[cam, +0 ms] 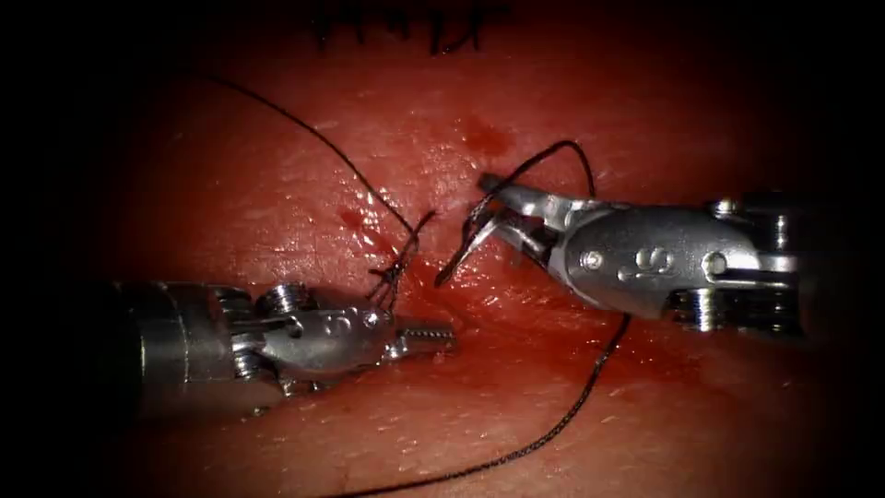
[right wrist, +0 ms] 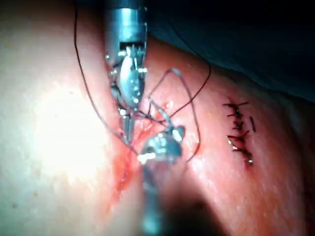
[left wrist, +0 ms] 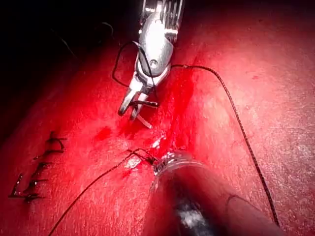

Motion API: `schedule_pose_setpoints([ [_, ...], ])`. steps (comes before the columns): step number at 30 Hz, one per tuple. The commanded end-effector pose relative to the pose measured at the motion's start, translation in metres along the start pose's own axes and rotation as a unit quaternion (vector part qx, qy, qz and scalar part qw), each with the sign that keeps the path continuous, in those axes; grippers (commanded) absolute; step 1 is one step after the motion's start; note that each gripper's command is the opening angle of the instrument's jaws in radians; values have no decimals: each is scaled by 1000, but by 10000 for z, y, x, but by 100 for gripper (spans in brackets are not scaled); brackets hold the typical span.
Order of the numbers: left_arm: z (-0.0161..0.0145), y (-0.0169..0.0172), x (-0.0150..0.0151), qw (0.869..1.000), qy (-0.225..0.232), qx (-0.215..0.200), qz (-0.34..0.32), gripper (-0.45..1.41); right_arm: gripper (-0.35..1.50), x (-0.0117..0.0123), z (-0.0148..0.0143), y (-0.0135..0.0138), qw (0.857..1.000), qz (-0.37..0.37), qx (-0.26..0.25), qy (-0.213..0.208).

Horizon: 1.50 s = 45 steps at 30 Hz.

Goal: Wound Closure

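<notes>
Needle (cam: 464,251): we see none in the right tool (cam: 502,221); what hangs down and left at its jaws is the loose end of the thread
Right tool: jaws parted with no needle between them, reaching in from the right side of the cut; a loop of thread (cam: 562,152) arches over the top of them
Left tool (cam: 426,336): jaws look closed or nearly so with nothing between them, lying low on the left side, tips just below the knot (cam: 395,267)
Thread: one strand runs from the knot up and left across the tissue, another trails beneath the right tool and down to the lower edge
Doing it well: we judge the slack thread should be kept out from under both tools so nothing snags
Surface: wet, glistening tissue with red fluid (cam: 484,136) pooled around the cut; we expect it to be slippery and soft
Room: a finished row of stitches (cam: 406,28) lies well apart at the far edge; the tools stand close together over the cut with little space between them
</notes>
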Motion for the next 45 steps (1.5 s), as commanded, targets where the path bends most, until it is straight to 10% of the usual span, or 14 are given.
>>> schedule_pose_setpoints([
  [1, 8, 2, 0, 1000, 0, -1, 0, -10, -35, -5, 5, -1, 1000, 11, 1, 0],
  [13, 8, 3, 0, 1000, 0, -1, 0, -10, -35, -43, 3, 0, 996, 92, -5, 2],
  [45, 6, 3, 1, 1000, 0, -2, 0, -12, -35, -34, 9, -63, 985, 172, -9, -2],
])
